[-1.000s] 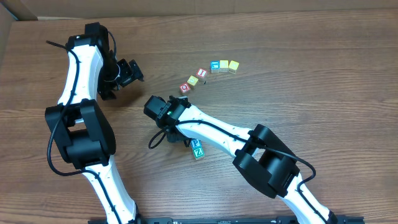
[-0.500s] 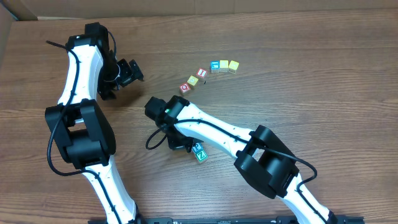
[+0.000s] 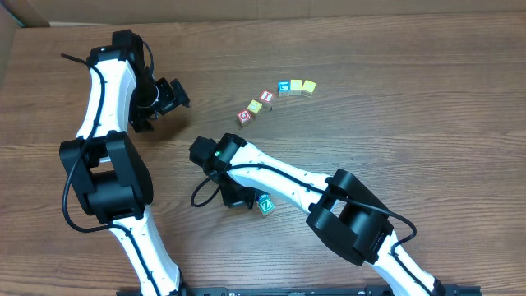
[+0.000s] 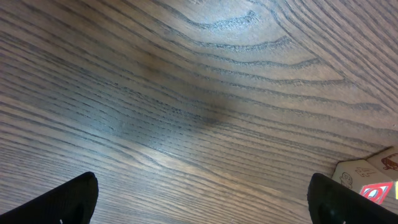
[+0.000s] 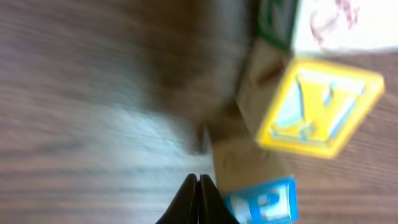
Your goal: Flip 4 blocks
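Wood-grain tabletop (image 3: pixel 411 123) fills every view. The right gripper (image 5: pixel 199 190) is clenched on nothing, its tips pressed together just left of a blurred cluster. The blue-faced block (image 5: pixel 264 202) lies nearest, the tilted yellow block (image 5: pixel 317 109) beyond it, and the green-faced block (image 5: pixel 273 18) and whitish block (image 5: pixel 336 25) farther still. The left gripper (image 3: pixel 170 96) hangs with its jaws spread wide, well apart at far left.
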`<state>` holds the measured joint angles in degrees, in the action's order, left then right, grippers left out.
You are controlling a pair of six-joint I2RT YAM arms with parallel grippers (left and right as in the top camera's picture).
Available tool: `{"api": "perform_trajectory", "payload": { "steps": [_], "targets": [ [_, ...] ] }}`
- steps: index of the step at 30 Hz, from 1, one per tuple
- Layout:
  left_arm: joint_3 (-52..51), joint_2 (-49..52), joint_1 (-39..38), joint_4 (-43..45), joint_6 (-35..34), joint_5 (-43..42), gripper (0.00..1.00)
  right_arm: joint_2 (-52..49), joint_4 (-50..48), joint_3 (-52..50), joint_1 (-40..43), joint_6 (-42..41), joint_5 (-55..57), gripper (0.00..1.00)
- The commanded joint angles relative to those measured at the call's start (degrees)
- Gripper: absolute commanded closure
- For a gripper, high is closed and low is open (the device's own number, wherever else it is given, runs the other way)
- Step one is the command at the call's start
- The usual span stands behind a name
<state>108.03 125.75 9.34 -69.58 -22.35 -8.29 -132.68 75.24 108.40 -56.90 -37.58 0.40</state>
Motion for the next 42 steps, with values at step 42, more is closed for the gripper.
{"api": "perform_trajectory", "payload": {
  "steps": [42],
  "targets": [
    [0.1, -0.2, -0.7, 0.0, 0.1, 0.4, 0.0, 0.2, 1.1, -2.0, -3.1, 5.0, 6.2, 0.96]
  ]
}}
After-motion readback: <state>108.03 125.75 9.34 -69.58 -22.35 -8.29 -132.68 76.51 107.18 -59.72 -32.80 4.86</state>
